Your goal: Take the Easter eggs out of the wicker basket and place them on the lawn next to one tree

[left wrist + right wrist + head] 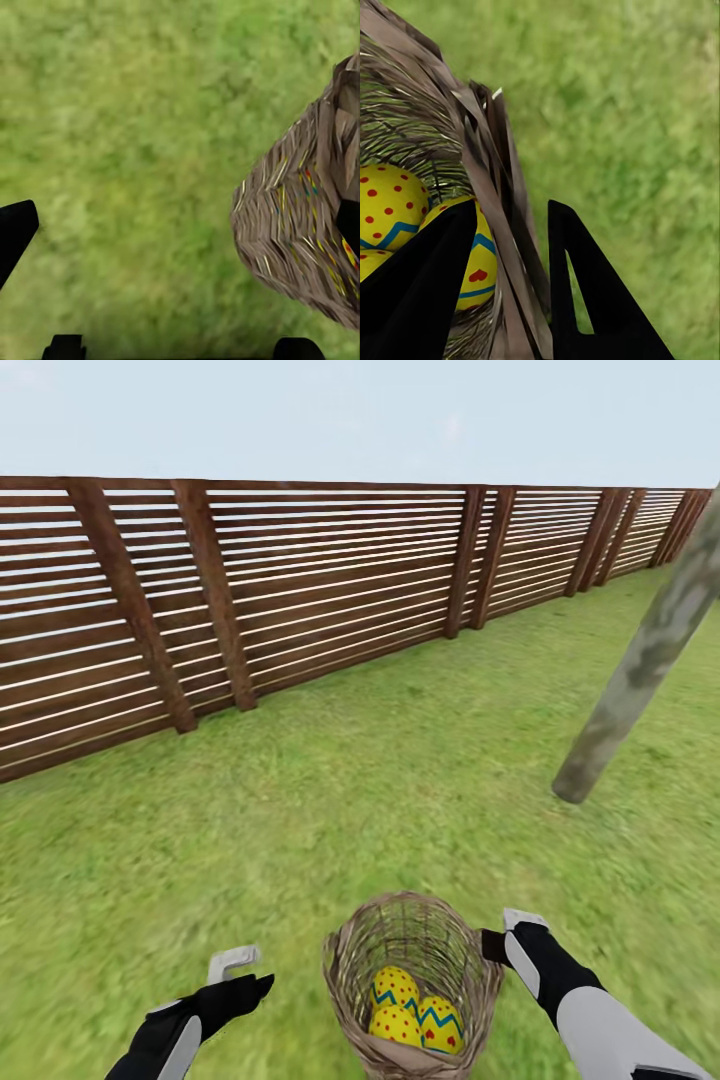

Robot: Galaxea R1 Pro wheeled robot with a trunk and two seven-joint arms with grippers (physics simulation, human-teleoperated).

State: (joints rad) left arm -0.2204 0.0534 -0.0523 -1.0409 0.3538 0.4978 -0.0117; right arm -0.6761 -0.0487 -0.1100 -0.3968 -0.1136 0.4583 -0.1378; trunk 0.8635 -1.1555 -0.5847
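The wicker basket (345, 950) sits low in the middle of the head view, between my arms, holding three yellow Easter eggs (395, 988) (397, 1023) (440, 1023) with blue zigzags and red dots. My right gripper (505, 932) is at its right rim. In the right wrist view the right gripper (514, 214) straddles the basket wall (435, 120), one finger inside by an egg (480, 262) and one outside, shut on it. My left gripper (235, 970) hangs open over the lawn (300, 810), left of the basket (300, 225). The leaning grey-green tree (640, 670) stands ahead right.
A brown slatted fence (300, 580) runs across the back of the garden, from the near left to the far right. Open grass lies between the basket and the tree's foot (575, 790).
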